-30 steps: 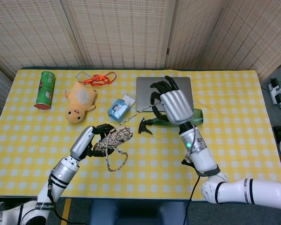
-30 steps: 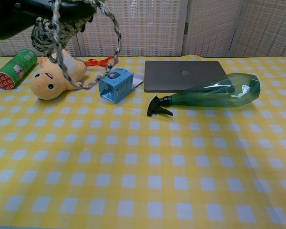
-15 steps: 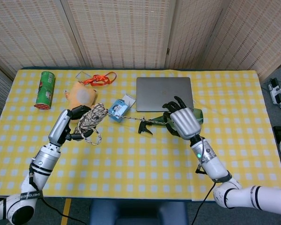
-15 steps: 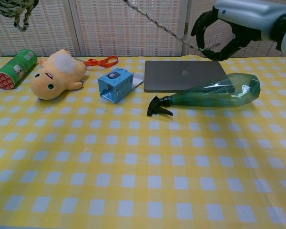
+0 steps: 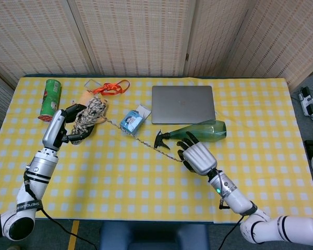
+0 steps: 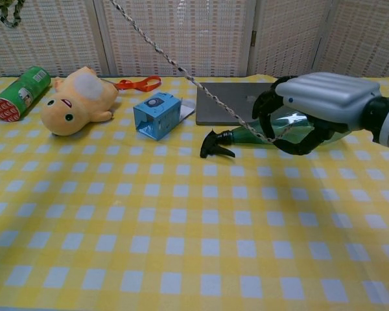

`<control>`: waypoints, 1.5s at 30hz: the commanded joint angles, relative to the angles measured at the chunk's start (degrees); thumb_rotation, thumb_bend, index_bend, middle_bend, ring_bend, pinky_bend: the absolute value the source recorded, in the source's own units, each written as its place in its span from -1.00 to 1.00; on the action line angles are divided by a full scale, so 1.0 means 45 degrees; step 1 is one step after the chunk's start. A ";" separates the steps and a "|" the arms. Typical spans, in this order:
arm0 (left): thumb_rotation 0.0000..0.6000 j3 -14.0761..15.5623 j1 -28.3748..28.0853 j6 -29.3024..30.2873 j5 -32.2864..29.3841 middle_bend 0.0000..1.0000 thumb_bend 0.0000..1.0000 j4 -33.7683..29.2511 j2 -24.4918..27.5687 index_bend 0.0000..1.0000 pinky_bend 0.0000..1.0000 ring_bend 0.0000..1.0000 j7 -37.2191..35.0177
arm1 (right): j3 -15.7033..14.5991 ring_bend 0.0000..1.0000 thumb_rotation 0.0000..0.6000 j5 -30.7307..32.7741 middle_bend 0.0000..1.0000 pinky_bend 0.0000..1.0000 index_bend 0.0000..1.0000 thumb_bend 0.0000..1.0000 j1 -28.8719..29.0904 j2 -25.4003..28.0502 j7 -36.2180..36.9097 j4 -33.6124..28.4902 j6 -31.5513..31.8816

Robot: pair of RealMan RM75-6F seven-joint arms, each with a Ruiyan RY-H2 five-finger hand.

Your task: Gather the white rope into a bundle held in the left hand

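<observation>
The white rope is mostly wound into a speckled bundle that my left hand grips, raised over the table's left side; in the chest view only a scrap of the bundle shows at the top left corner. One taut strand runs from the bundle down to my right hand, which hovers just in front of the spray bottle. In the chest view the strand slants down into the curled fingers of the right hand, which close on its end.
A green can lies far left, a yellow plush toy beside it, an orange lanyard behind. A blue box, a grey laptop and a lying green spray bottle sit mid-table under the strand.
My left hand has carried the bundle left and toward the back. The right hand has dropped toward the front of the table, and the strand between them is now stretched long and taut.
</observation>
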 commanded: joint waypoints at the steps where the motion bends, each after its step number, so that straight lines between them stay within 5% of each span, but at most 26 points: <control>1: 1.00 -0.0004 -0.0201 -0.0100 -0.0494 0.29 0.03 0.0104 -0.0019 0.26 0.44 0.18 0.0633 | -0.0330 -0.62 1.00 -0.0511 -0.44 -0.88 0.49 0.09 -0.0029 -0.0133 -0.0418 -0.0313 -0.0173; 5: 1.00 0.0053 -0.0348 -0.0084 -0.0841 0.29 0.03 0.0187 -0.0079 0.25 0.44 0.18 0.1238 | -0.0450 -0.62 1.00 -0.0967 -0.42 -0.88 0.49 0.09 -0.0045 -0.0079 -0.0656 -0.0662 -0.0126; 10: 1.00 0.0598 -0.0834 0.0638 -0.1448 0.29 0.03 0.0469 -0.0796 0.25 0.44 0.17 0.3881 | -0.0119 -0.60 1.00 -0.2274 -0.42 -0.88 0.49 0.09 0.0282 0.0533 -0.1374 -0.2651 0.0048; 21: 1.00 0.1311 -0.1406 0.2430 -0.1314 0.29 0.03 0.0444 -0.2519 0.25 0.44 0.17 0.7621 | 0.2335 -0.61 1.00 -0.1787 -0.42 -0.88 0.49 0.09 0.1373 0.1017 -0.2577 -0.5162 0.0036; 31: 1.00 0.1776 -0.1358 0.2937 -0.0484 0.29 0.03 0.0507 -0.3516 0.26 0.44 0.17 0.8386 | 0.4190 -0.65 1.00 0.0382 -0.50 -0.88 0.50 0.09 0.2535 0.0497 -0.3744 -0.5247 0.0230; 45: 1.00 0.2681 -0.0880 0.3162 0.1583 0.29 0.03 0.0706 -0.4448 0.26 0.43 0.16 0.7999 | 0.5259 -0.65 1.00 0.2327 -0.51 -0.88 0.50 0.09 0.3503 -0.0030 -0.3729 -0.4130 0.0898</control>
